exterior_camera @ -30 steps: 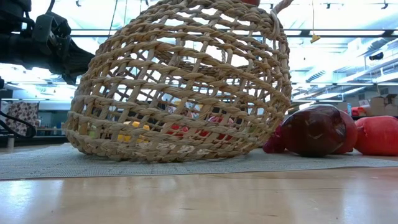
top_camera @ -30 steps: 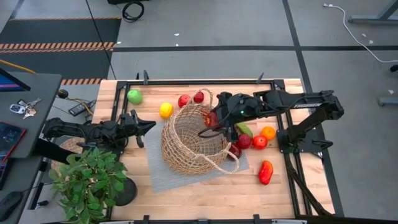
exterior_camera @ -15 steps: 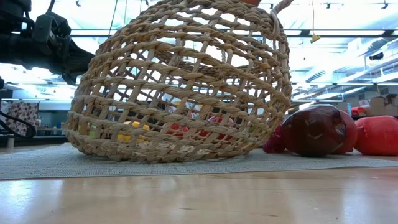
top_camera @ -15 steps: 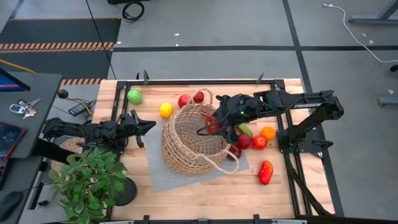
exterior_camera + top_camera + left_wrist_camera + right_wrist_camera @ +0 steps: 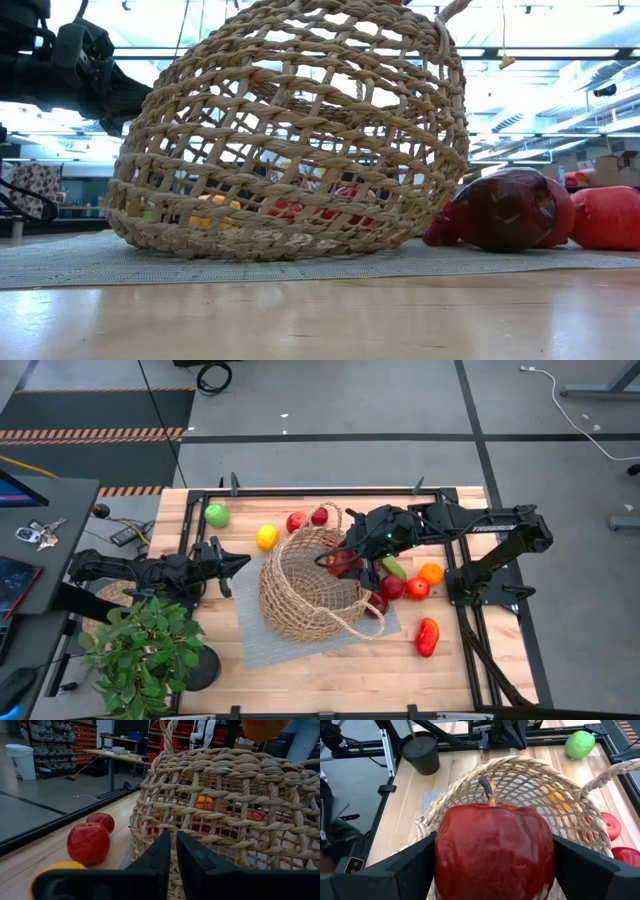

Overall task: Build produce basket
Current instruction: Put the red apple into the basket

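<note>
Basket waits below — right hand, spread wide around a red apple at its three o'clock rim, could drop it outside.

A round tan wicker basket with two looped handles is seen at the centre of the high view, upright with its mouth open. A dark red apple is held over its rim. A green apple, a yellow lemon and two red apples lie upper left of it; red fruit, an orange and a red pepper lie to the right.
</note>
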Motion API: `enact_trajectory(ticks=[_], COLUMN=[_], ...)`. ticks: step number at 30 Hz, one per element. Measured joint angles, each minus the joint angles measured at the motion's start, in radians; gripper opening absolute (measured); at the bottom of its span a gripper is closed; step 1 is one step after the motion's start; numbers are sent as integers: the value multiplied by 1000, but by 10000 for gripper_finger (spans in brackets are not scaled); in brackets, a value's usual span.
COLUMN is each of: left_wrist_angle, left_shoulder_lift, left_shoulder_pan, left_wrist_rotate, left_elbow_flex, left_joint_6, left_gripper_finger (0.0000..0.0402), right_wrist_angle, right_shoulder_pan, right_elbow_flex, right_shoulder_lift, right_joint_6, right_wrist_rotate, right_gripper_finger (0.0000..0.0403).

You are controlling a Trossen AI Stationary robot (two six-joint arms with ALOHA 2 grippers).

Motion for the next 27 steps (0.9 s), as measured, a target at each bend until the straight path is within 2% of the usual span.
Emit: enact_trajectory(ticks=[11,27], left_wrist_angle=[0,0], left_shoulder_lift=[0,0], left_shoulder_pan=[0,0], left_wrist_rotate=[0,0], left_elbow_flex=[0,0], left_joint_6=[0,0], left_gripper_finger=[32,33], right_wrist_angle=[5,57], right_shoulder_pan=[-1,-66], right_elbow_flex=[0,0], right_shoulder_lift=[9,188], right_joint_6=[4,-32], right_wrist_rotate=[3,-46], right_gripper_finger=[355,355])
